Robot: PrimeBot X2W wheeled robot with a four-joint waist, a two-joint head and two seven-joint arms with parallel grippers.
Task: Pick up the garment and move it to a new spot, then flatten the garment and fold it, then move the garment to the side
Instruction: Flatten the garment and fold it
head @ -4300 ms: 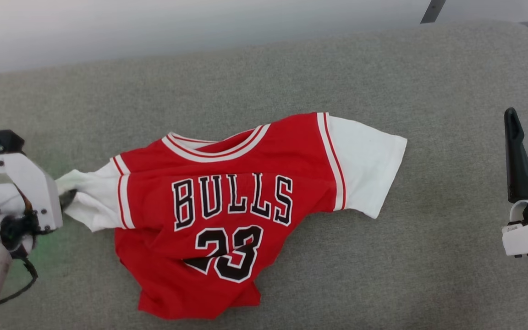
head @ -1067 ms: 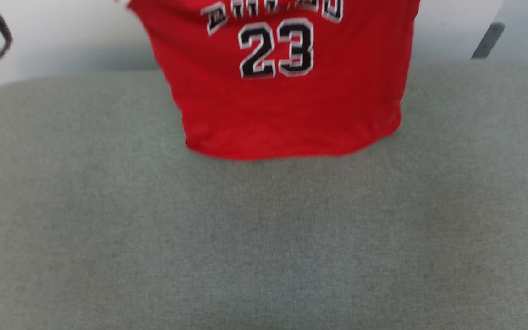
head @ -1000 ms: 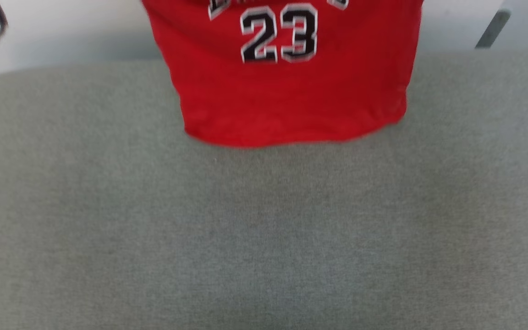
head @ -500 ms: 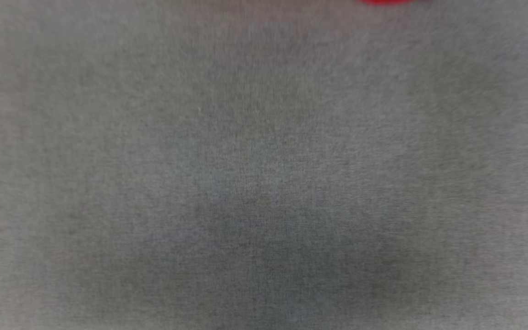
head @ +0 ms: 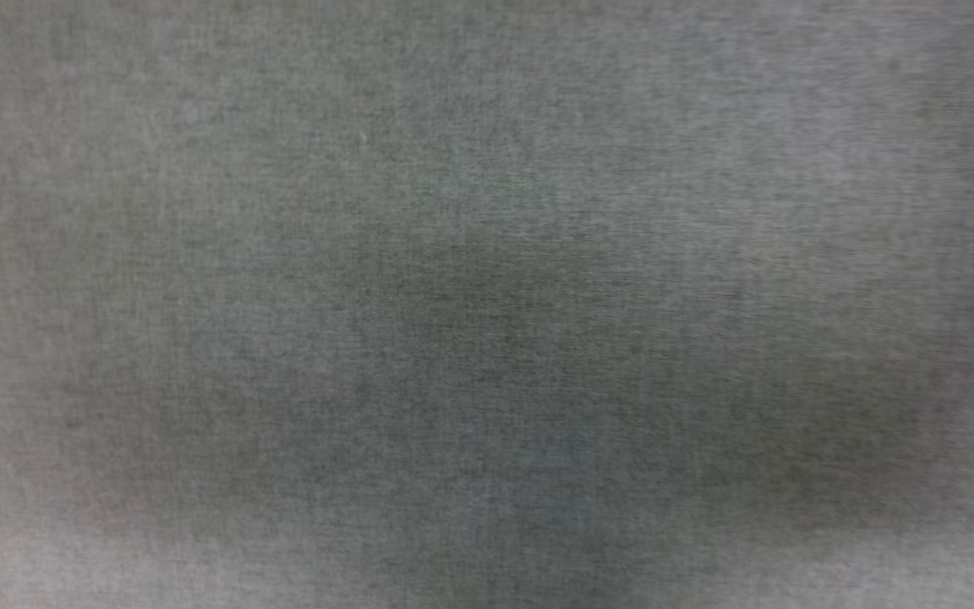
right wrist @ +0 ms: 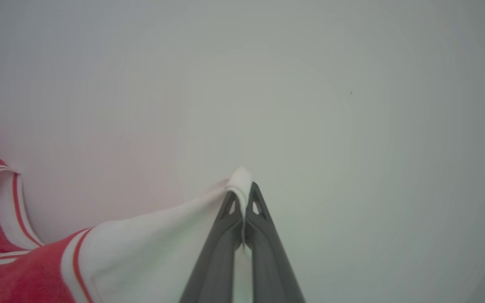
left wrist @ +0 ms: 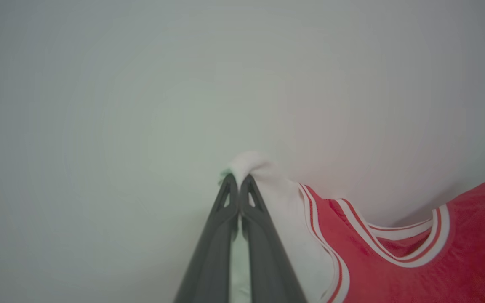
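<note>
The head view looks down on blurred grey upholstery [head: 487,304], likely the landing spot. In the left wrist view the left gripper [left wrist: 238,179] pinches shut on one white sleeve [left wrist: 276,198] of the garment [left wrist: 394,269], whose red body sags rightward, held up before a pale wall [left wrist: 99,105]. In the right wrist view the right gripper [right wrist: 242,187] clamps the other sleeve [right wrist: 162,235]; gripping both sleeves apart probably lets the jersey hang spread, ready to lay flat.

Left tool [left wrist: 239,179] and right tool [right wrist: 243,187] have long dark-grey tapering fingers [left wrist: 213,252] (triangular cut-outs near tips).
</note>
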